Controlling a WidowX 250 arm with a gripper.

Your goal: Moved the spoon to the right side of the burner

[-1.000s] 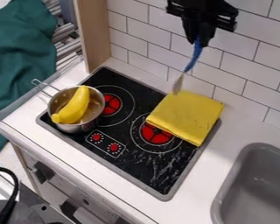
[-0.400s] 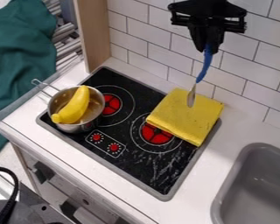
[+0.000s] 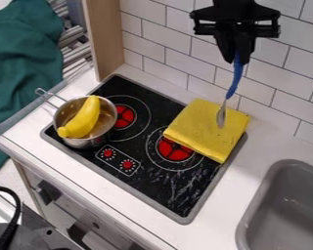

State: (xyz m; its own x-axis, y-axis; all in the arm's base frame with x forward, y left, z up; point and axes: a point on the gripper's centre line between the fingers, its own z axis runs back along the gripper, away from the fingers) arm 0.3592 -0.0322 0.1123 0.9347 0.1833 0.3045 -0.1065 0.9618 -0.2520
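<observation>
The gripper [image 3: 238, 59] is clamped on the blue handle of the spoon [image 3: 233, 89], hanging before the yellow cloth [image 3: 208, 128]. A white-tiled wall [image 3: 173, 53] backs the white counter [image 3: 256, 155]; the grey sink [image 3: 247, 215] sits right.

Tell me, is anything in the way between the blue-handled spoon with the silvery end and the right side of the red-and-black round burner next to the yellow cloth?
Yes, the folded yellow cloth. It lies below the hanging spoon and covers the upper right part of the burner in this view.
</observation>
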